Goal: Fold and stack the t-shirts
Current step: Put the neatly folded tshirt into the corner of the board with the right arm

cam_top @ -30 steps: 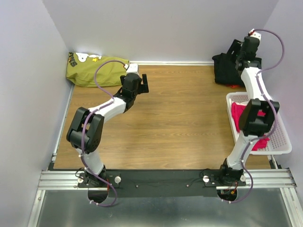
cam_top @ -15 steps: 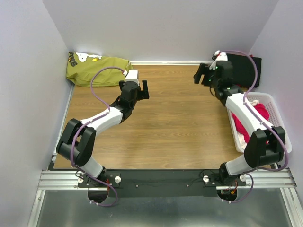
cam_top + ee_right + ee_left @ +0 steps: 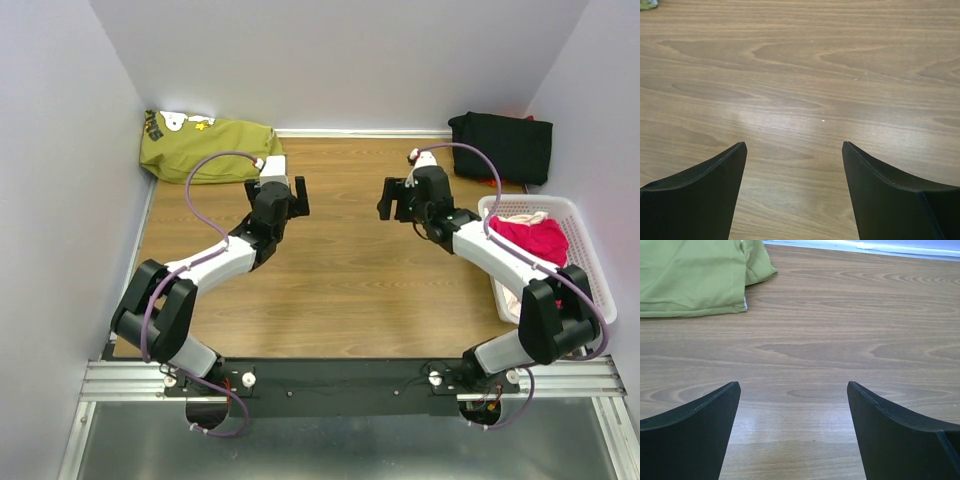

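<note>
A black t-shirt (image 3: 500,147) lies folded at the back right corner, a sliver of red showing at its near edge. Bright pink t-shirts (image 3: 530,238) are heaped in a white basket (image 3: 596,282) on the right. My left gripper (image 3: 280,188) hovers open over bare wood left of centre, nothing between its fingers (image 3: 695,430). My right gripper (image 3: 397,195) is open over the middle of the table, facing the left one, and empty too. In both wrist views, left gripper (image 3: 792,386) and right gripper (image 3: 794,145), only wood grain shows between the jaws.
An olive-green folded garment (image 3: 205,148) with a white and yellow print lies in the back left corner; its edge (image 3: 690,275) fills the upper left of the left wrist view. Lilac walls close in the wooden table on three sides.
My right arm has swung from the black t-shirt in the back right corner to the table's middle. My left gripper has shifted slightly left. Both stay open.
</note>
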`<state>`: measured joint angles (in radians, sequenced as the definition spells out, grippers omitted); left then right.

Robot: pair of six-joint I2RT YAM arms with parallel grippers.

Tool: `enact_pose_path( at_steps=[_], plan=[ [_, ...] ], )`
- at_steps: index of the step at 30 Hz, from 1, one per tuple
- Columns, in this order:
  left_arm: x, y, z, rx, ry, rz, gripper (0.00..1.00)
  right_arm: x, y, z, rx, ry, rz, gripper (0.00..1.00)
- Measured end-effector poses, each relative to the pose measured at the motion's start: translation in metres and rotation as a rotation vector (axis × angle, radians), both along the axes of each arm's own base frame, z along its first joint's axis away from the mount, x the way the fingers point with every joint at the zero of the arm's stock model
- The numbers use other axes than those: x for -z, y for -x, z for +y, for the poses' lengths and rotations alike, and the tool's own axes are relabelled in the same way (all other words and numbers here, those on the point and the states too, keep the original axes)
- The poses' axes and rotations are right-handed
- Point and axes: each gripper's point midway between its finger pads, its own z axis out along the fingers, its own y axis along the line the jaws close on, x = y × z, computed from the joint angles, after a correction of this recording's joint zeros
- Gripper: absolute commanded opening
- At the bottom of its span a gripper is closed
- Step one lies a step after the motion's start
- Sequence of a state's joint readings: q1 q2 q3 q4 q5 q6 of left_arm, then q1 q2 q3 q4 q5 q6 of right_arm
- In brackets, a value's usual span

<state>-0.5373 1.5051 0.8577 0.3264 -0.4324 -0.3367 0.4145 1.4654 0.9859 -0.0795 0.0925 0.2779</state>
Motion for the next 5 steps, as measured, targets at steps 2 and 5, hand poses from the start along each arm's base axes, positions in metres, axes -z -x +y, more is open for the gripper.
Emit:
enact_pose_path(
  at_steps=[2,5],
  plan=[
    [-0.0007,-0.0005,0.0029,-0.016,-0.005,-0.003,0.97,-0.0014,0.0010,0.0052,-0.006,-0.003,-0.007,0.85],
    [-0.0030,-0.0006,0.0057,-0.031,-0.011,-0.011,0.97,-0.0016,0.0020,0.0087,-0.006,-0.004,-0.011,0.85]
  ],
)
